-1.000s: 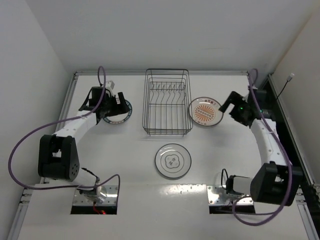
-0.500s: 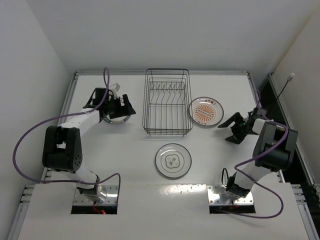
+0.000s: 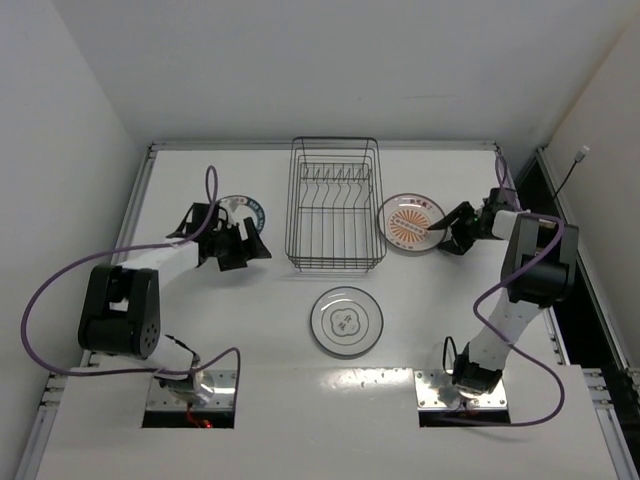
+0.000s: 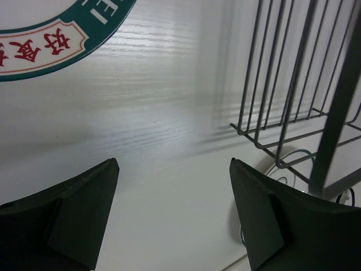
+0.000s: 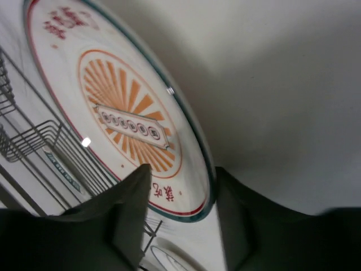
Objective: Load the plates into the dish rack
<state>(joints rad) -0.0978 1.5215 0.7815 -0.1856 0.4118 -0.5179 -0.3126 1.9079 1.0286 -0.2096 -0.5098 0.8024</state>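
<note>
Starting at the left, the teal-rimmed plate (image 3: 245, 206) lies flat on the table (image 3: 260, 340). The left gripper (image 3: 246, 252) sits just in front of it, jaws spread wide on nothing. The rack holds no plates, and the grey ringed plate (image 3: 346, 322) lies in front of it. Right of the rack, the right gripper (image 3: 447, 229) straddles the outer rim of the red-orange sunburst plate (image 3: 408, 222). It is half spread, with one finger (image 5: 128, 217) over the plate's face and the other outside, not pinching yet. A shallow bite on that low, sloped rim could let the plate slip free or skid against the rack's wire.
</note>
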